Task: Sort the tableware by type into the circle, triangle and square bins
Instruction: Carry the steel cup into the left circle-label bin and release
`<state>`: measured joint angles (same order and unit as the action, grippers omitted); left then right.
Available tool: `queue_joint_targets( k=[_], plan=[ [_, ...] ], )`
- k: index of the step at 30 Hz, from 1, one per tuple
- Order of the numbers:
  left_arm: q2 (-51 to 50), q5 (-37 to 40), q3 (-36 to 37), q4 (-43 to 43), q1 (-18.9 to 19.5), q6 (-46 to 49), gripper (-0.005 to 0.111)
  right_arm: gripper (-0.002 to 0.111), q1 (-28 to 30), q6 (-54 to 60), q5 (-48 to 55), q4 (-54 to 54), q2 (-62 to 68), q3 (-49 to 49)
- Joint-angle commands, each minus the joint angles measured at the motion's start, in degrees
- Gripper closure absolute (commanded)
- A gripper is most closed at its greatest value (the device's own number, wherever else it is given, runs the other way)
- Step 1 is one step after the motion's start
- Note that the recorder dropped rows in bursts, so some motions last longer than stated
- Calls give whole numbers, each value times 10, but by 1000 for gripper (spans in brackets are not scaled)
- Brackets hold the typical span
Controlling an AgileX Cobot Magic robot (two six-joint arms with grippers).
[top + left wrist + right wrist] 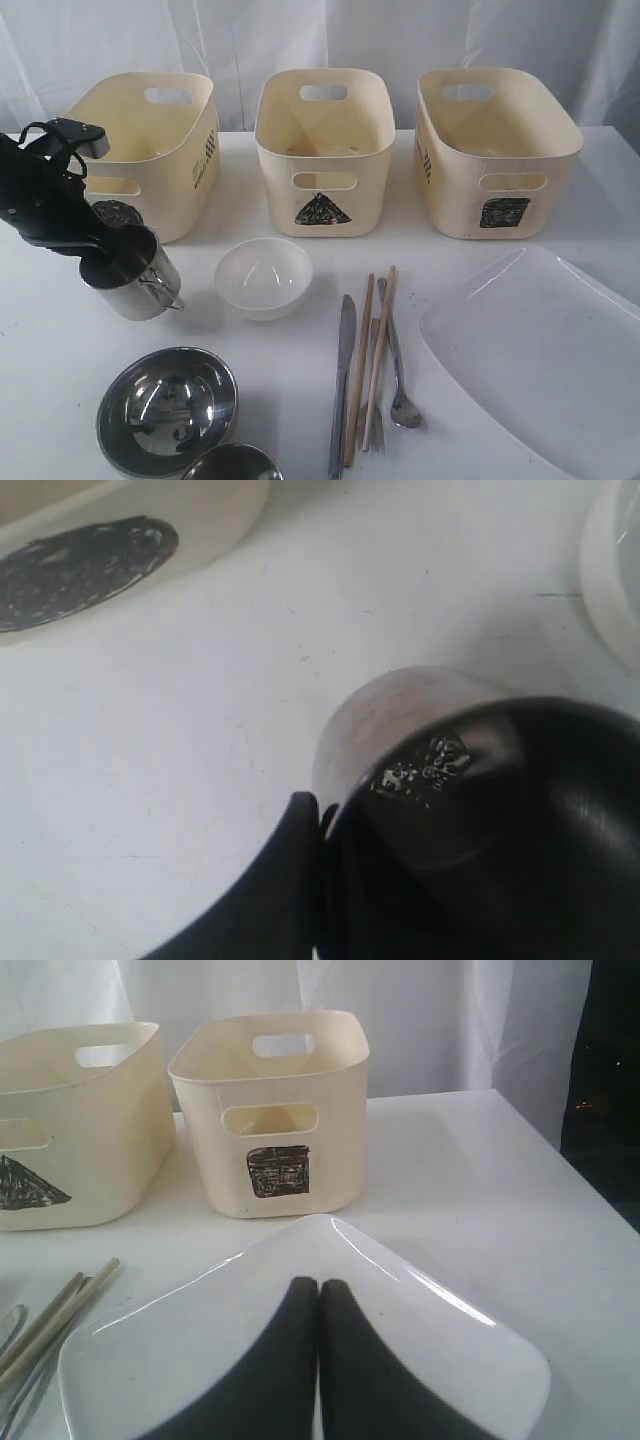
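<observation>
I see my left gripper (103,262) pinched narrow on the rim of a shiny steel mug (142,282), which is tilted near the tabletop's (290,370) left edge before the cream circle tub (185,170). My right gripper (318,1285) is closed and empty over the glossy white square plate (440,1330).

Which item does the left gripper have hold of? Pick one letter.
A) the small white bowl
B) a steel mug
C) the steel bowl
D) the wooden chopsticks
B: the left gripper pinches the rim of a tilted steel mug, while the small white bowl sits apart beside it, untouched.
</observation>
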<state>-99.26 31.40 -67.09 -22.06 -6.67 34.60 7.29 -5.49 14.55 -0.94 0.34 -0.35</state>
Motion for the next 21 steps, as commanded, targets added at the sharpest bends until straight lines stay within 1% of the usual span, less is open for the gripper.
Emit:
queue_joint_targets(
  k=[1, 10, 17, 21],
  plan=[
    [26, 11, -3, -4, -3, -3, 107, 108, -4, -3, -4, 1, -3, 4],
    [100, 15, -3, 1, -3, -3, 107, 108, -4, -3, -4, 1, -3, 4],
    [166, -31, -3, 7, -3, -3, 107, 108, -4, -3, -4, 1, -3, 4],
    [179, -57, -15, 7, -3, -3, 107, 108, -4, -3, -4, 1, -3, 4]
  ],
)
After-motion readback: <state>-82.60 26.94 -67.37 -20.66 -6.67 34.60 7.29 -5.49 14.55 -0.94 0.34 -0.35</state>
